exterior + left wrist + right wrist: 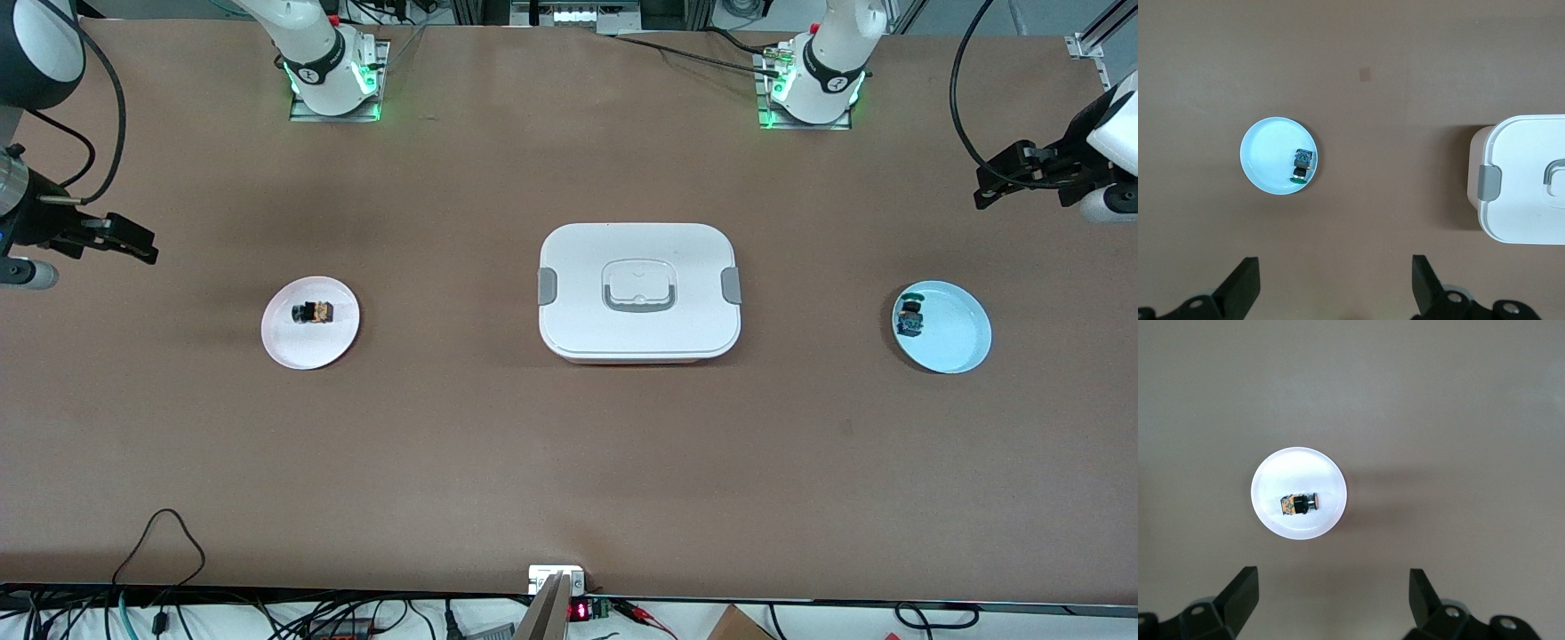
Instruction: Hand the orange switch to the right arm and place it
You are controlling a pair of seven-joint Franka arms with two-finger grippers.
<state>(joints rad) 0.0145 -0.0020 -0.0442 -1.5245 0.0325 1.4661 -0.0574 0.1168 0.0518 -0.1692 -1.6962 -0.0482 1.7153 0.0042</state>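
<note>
My tiny black blocky orange switch (315, 312) lies on its side in the round white-pink plate (283, 342) toward my right arm's end of the table — long axis along the table's length, round black cap toward that end. My right gripper (1331, 600) and left gripper (1336, 287) both hang empty, fingers spread wide — each above bare table.

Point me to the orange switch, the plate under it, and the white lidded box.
orange switch (314, 312): front view, on its black body.
white plate (289, 348): front view, on bare plate surface near the rim.
white lidded box (578, 267): front view, on the flat lid beside the handle.
</note>
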